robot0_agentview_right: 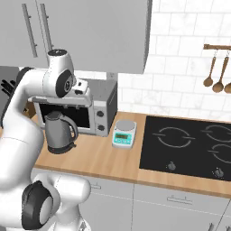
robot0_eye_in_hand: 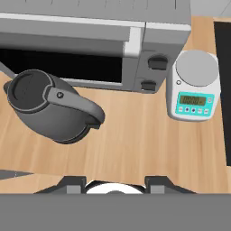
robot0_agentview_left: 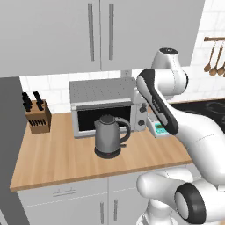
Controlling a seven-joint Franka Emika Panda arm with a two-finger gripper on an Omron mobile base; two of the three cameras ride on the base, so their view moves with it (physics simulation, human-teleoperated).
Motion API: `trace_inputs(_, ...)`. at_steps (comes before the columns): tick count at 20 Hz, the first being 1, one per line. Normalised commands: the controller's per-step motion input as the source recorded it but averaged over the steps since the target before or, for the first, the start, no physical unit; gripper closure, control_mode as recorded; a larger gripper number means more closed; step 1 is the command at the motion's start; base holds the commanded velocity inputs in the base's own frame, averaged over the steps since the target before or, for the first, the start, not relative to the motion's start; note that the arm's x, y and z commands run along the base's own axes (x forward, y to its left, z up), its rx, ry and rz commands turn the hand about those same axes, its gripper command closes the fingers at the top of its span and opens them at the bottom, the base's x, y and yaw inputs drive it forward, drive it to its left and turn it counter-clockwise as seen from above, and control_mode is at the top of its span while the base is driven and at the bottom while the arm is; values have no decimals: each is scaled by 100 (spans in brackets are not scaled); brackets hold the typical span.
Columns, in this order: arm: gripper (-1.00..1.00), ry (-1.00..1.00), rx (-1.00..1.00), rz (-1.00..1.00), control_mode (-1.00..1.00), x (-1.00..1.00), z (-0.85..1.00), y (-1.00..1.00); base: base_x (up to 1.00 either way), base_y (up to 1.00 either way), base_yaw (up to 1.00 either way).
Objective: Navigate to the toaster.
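Observation:
The toaster is out of view. My gripper (robot0_eye_in_hand: 115, 184) hangs above the wooden counter (robot0_eye_in_hand: 135, 140), open, with nothing between its fingertips (robot0_eye_in_hand: 72, 183). Below it in the hand view lie a dark grey kettle (robot0_eye_in_hand: 49, 106), a silver toaster oven and a small kitchen scale (robot0_eye_in_hand: 194, 85). In the right base view the hand (robot0_agentview_right: 80, 88) sits in front of the toaster oven, above the kettle (robot0_agentview_right: 58, 131).
A knife block (robot0_agentview_left: 38, 115) stands at the counter's left end beside a tall grey panel (robot0_agentview_left: 9, 154). A black cooktop (robot0_agentview_right: 189, 149) lies to the right of the scale (robot0_agentview_right: 124, 134), with wooden spoons (robot0_agentview_right: 216, 67) on the wall. Wall cabinets (robot0_agentview_left: 96, 35) hang overhead.

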Motion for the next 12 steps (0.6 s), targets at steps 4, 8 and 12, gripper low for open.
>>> trace_inputs(4, -100, -1, 0, 0, -100, -21, 0, 0, 0, 0, 0)
trace_inputs(8, -100, -2, 0, 0, -100, -49, 0, 2, 0, 0, 0)
trace_inputs(12, -100, -4, 0, 0, -100, -66, 0, 0, 0, 0, 0)
